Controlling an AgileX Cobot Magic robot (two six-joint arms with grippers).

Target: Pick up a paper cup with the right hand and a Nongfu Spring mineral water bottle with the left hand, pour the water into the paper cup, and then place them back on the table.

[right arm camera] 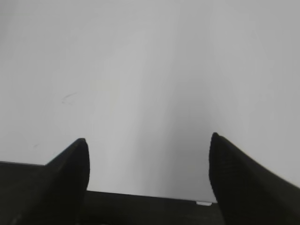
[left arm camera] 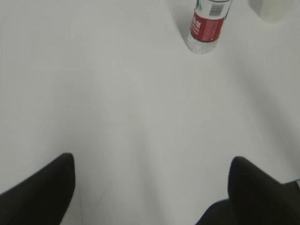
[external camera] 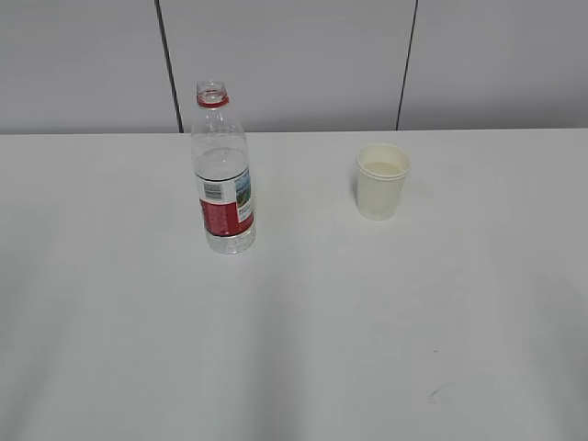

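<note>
Table point(external camera: 303, 340): wide white top, bare in the near half where I would come in; a few faint scuffs near right.
Bottle point(external camera: 223, 175): upright, left of centre toward the far side, cap off, label facing me. It stands well apart from the cup, which I judge leaves each of my hands room to close in without crowding the other.
Water point(external camera: 220, 162): clear, showing in the bottle above the label.
Cup point(external camera: 382, 181): upright, right of the bottle at about the same depth, mouth up, so it can be taken by the side and is ready to be poured into. Whether it holds anything, I cannot tell.
Left hand point(left arm camera: 150, 187): empty, jaws spread wide, well above the near table; the bottle sits far and a little right in its view, so I judge it needs a forward reach angled slightly right.
Right hand point(right arm camera: 149, 176): empty, jaws spread wide, over bare table near its front edge; the cup is not in its view.
Progress: nothing lifted yet, I judge the first reach is due.
</note>
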